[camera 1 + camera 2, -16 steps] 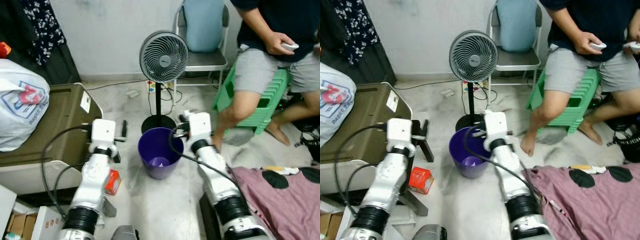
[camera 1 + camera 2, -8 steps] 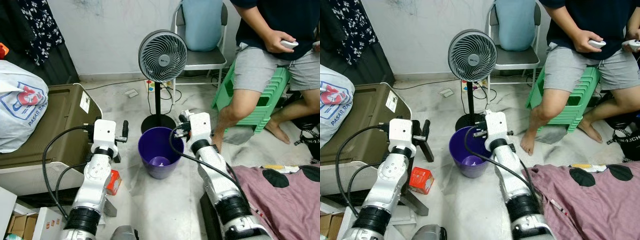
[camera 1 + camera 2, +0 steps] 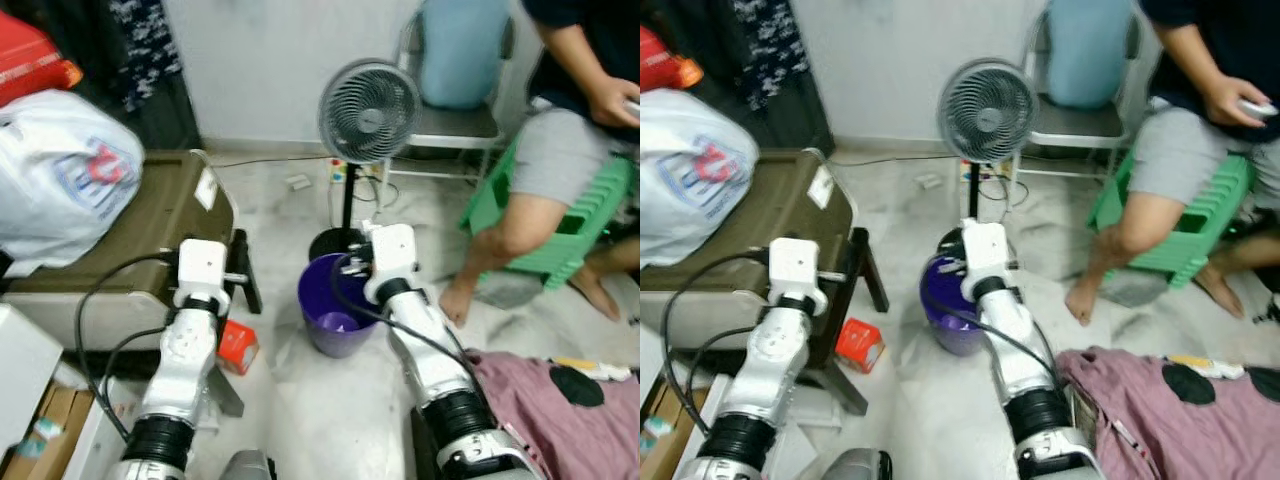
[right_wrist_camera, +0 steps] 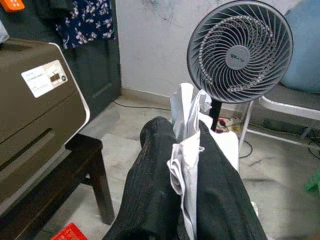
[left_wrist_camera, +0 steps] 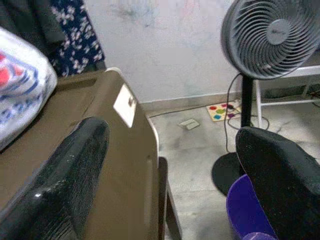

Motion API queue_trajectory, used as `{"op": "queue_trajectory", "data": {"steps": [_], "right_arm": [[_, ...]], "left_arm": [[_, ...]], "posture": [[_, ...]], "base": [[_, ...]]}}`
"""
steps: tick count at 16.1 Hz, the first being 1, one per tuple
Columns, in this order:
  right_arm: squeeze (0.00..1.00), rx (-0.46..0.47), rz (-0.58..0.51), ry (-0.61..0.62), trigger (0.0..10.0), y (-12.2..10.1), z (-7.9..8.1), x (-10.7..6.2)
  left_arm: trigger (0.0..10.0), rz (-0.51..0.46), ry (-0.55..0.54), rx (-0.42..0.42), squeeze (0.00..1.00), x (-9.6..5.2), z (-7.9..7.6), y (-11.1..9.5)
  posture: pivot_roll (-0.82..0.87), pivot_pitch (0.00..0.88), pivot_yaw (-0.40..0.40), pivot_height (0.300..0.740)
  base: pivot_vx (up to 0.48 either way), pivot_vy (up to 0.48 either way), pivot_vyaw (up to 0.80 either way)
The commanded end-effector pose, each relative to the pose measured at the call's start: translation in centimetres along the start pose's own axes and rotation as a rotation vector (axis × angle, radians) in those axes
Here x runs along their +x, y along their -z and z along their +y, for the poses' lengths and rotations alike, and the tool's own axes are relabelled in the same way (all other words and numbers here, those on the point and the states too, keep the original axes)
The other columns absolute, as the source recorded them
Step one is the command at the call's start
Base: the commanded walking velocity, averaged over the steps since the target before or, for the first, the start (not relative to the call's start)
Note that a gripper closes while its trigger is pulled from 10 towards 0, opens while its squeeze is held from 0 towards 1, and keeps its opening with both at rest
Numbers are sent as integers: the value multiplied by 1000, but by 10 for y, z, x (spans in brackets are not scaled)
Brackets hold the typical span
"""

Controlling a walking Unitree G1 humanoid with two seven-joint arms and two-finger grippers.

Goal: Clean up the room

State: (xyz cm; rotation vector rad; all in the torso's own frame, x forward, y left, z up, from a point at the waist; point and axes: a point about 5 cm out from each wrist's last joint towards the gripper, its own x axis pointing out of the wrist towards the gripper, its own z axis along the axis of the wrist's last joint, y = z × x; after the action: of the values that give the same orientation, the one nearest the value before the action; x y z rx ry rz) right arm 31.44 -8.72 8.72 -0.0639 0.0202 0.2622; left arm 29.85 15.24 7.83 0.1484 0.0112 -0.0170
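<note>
My right gripper [image 4: 187, 200] is clenched on a crumpled white paper [image 4: 186, 150], held in the air well above the purple bin [image 3: 338, 318] that stands on the floor before the standing fan [image 3: 368, 100]. My left gripper [image 5: 170, 170] is released, fingers spread, raised beside the brown cabinet [image 3: 150, 225]. A red carton [image 3: 238, 346] lies on the floor near the bin.

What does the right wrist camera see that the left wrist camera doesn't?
The right wrist view alone shows white crumpled paper clamped between the right gripper fingers, and a red box on the floor. The left wrist view alone shows the left gripper spread open, the purple bin and a white plastic bag. Both show the grey fan and brown case.
</note>
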Motion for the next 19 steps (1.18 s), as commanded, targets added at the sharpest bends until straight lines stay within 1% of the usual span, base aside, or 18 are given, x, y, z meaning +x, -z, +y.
{"op": "queue_trajectory", "data": {"steps": [1, 4, 8, 12, 17, 19], "right_arm": [[0, 2, -9, 9, 10000, -3, -3, 2], [0, 16, -6, 12, 10000, -3, -4, 2], [0, 5, -5, 5, 10000, -3, -4, 2], [0, -11, -8, -4, 10000, -3, -2, 2], [0, -11, -4, -4, 10000, -3, -3, 2], [0, -12, -3, -3, 10000, -2, -3, 2]], "left_arm": [[10000, -3, 13, -1, 0, 0, -3, -1], [10000, -3, 18, -9, 0, 1, -3, -2], [10000, -13, 37, -26, 0, 0, -5, -3], [10000, -14, 39, -23, 0, 0, -6, -3], [10000, -12, 43, -26, 0, 0, -7, -3], [10000, -12, 44, -29, 0, 0, -7, -3]], "posture": [[75, 0, -6, 740], [72, 0, -5, 740], [75, 0, -7, 740], [76, 0, -8, 740], [75, 0, -9, 740], [74, 0, -10, 740]], "base": [[0, 0, 0], [0, 0, 0], [0, 0, 0], [0, 0, 0], [0, 0, 485], [0, 0, 0]]}}
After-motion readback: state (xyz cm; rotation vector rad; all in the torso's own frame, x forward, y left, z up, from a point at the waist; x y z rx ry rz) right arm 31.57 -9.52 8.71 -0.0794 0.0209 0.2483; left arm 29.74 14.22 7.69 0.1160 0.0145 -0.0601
